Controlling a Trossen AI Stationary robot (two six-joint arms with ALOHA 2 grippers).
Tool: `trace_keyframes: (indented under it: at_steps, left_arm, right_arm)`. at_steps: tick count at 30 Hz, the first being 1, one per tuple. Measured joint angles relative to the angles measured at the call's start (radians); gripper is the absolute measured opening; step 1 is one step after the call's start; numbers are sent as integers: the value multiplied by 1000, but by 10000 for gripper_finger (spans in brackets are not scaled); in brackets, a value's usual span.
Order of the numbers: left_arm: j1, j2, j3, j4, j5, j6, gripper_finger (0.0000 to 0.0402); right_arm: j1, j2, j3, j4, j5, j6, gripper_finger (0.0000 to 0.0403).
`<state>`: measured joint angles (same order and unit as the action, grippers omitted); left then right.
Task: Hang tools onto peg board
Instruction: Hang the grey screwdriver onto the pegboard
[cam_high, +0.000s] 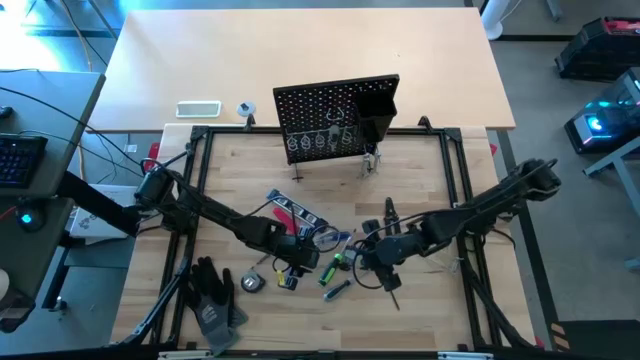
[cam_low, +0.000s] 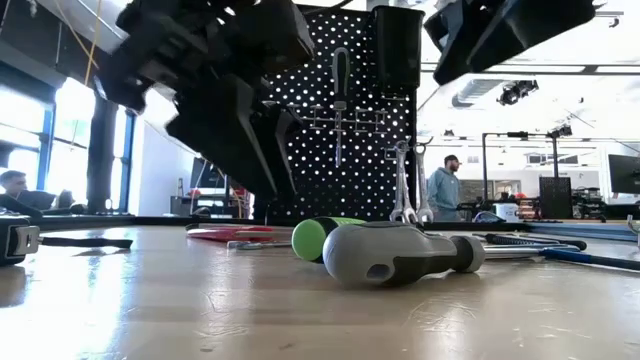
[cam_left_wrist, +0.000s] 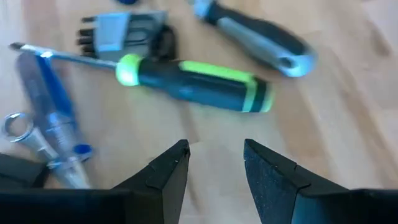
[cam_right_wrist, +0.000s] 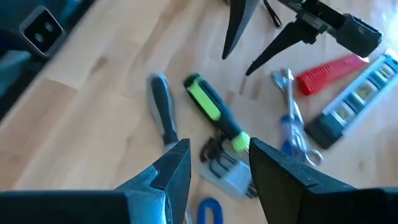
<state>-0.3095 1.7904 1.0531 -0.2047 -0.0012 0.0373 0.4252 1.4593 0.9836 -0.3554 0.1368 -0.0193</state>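
Observation:
The tools lie loose on the table between my two grippers: a green-and-black screwdriver (cam_left_wrist: 199, 84) (cam_right_wrist: 214, 112), a grey-handled screwdriver (cam_left_wrist: 255, 37) (cam_low: 400, 255), a blue-handled tool (cam_left_wrist: 53, 118), a folding hex key set (cam_right_wrist: 227, 168) and a silver wrench (cam_right_wrist: 289, 93). The black peg board (cam_high: 335, 120) stands upright at the far side, and a screwdriver (cam_low: 340, 90) and wrenches (cam_low: 405, 190) hang on it. My left gripper (cam_left_wrist: 214, 155) is open just above the table, near the green screwdriver. My right gripper (cam_right_wrist: 217, 155) is open and higher up, over the same pile.
Black work gloves (cam_high: 210, 295) and a small tape measure (cam_high: 250, 283) lie near the front left. A red-black flat tool (cam_right_wrist: 329, 71) and a level (cam_right_wrist: 360, 99) lie left of the pile. A white flat device (cam_high: 198, 109) sits beyond the frame. A person (cam_low: 442, 185) stands in the room behind.

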Motion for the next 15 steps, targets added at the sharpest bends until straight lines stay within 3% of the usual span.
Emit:
trace_keyframes:
  at_steps: [6, 15]
  left_arm:
    - [-47, -9, 0, 25, -1, -1, 146]
    - [-86, -9, -1, 33, -39, -34, 146]
  right_arm:
    - [0, 135, -16, 167, -127, -9, 154]
    - [3, 345, -2, 283, -208, -8, 154]
